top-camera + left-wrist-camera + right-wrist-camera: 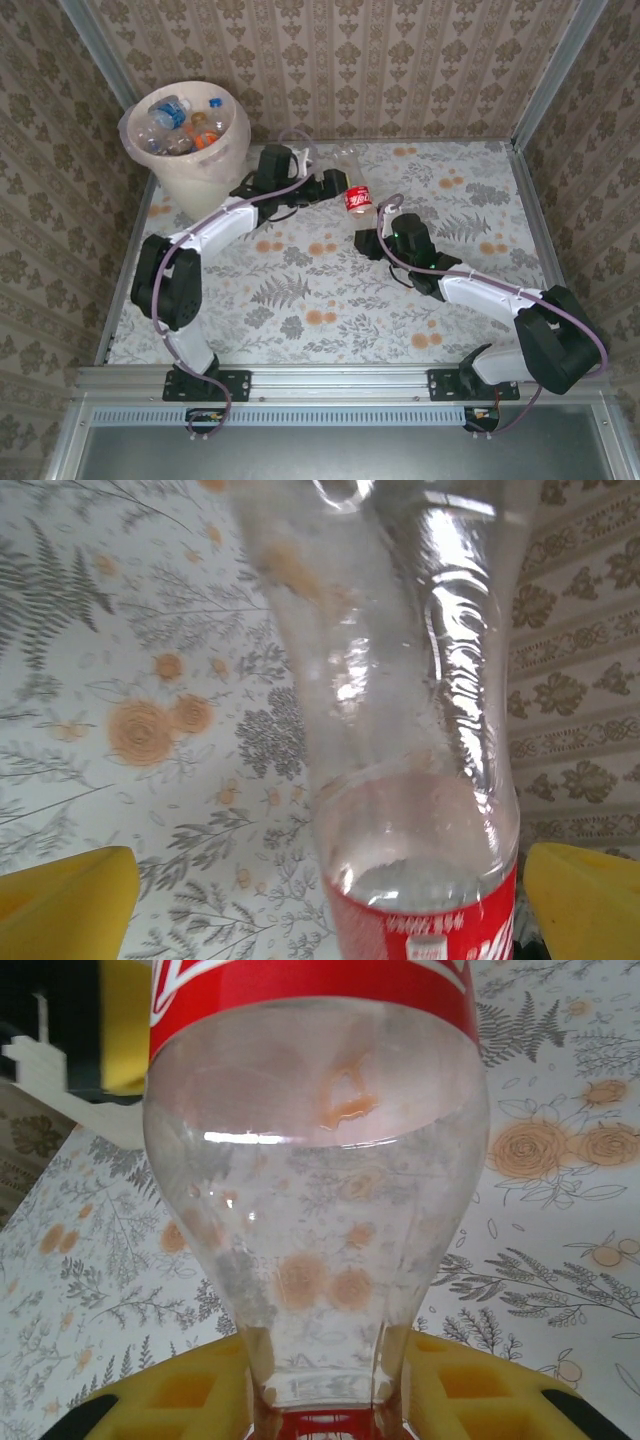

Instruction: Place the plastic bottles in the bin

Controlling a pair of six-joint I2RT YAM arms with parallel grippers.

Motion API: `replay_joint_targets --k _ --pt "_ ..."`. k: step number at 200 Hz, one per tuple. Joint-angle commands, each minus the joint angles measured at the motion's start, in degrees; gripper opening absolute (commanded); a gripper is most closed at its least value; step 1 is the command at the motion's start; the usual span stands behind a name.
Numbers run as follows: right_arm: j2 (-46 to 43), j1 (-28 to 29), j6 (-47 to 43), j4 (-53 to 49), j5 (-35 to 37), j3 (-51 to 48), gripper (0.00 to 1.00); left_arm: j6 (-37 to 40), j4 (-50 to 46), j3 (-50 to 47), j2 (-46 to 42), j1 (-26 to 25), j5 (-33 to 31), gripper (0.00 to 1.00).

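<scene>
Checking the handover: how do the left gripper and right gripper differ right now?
The left gripper is open, fingers either side of the red-labelled bottle near its label; the right gripper is shut on that bottle's neck. The left gripper sits nearer the bin than the right gripper. Both have yellow fingers.

Floral-print table (330, 290), ferns and orange blooms. One bin (200, 185) stood on it at the far corner, left of the left gripper (340, 187) and near it.
</scene>
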Motion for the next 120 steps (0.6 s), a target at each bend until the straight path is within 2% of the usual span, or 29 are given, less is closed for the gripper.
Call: replay_joint_targets --k 1,30,59,70,96,120 --pt "-1.06 0.75 -1.04 2.44 -1.6 0.57 0.25 -3.04 6.93 2.23 1.3 -0.65 1.01 1.0" --pt "-0.82 1.14 -0.63 3.25 -2.04 0.58 0.25 -4.43 11.41 3.28 3.72 -1.82 2.03 1.0" --pt "-0.38 1.48 -0.35 4.7 -4.1 1.06 0.26 -3.42 8.27 5.35 5.8 -2.59 -1.13 1.0" --pt "-0.17 1.65 -0.34 4.94 -4.87 1.29 0.26 -3.7 7.39 5.9 6.4 -2.59 -2.33 0.93" --pt "0.34 1.76 -0.26 5.32 -5.3 1.38 0.3 -5.6 8.33 6.19 7.2 -2.5 -1.43 0.68" --pt "0.29 1.76 -0.77 4.49 -6.66 1.29 0.42 -5.83 7.68 5.84 7.04 -1.94 -1.79 0.62"
